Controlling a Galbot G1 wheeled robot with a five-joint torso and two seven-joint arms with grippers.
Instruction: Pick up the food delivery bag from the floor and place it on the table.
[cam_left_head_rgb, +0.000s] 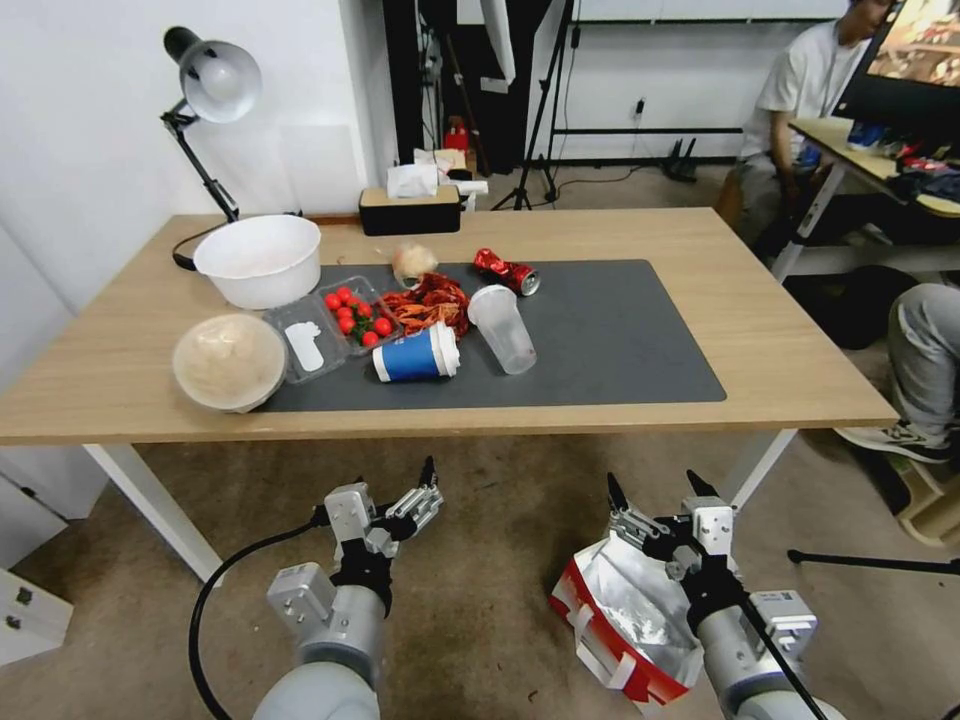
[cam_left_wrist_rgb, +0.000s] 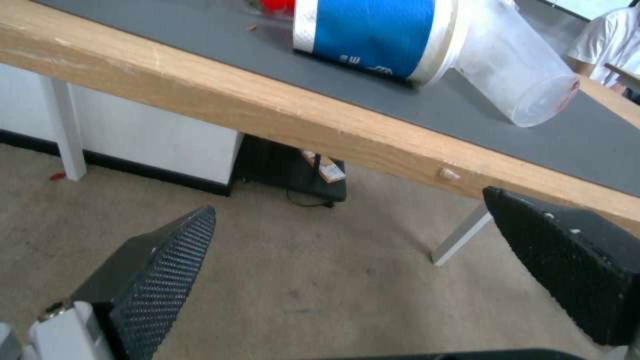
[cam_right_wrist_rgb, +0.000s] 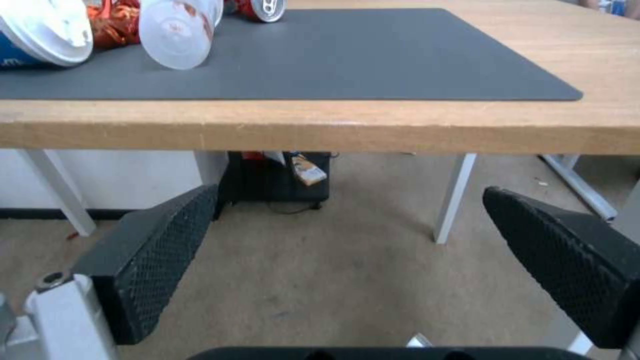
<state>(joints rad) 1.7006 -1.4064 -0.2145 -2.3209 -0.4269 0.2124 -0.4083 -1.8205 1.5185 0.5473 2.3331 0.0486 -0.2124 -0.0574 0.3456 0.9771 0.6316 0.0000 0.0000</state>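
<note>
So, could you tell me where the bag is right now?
In the head view the bag lies on the floor at the robot's right, beneath the right gripper, before the table.

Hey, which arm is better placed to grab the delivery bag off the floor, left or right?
Right, most likely. The food delivery bag lies on the floor directly beneath the right claw, which is open. The left claw, also open, hangs off to the bag's left, with bare carpet between them.

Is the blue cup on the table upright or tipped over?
Tipped over. The blue cup lies on its side on the dark mat, its white lid facing sideways toward the clear cup.
</note>
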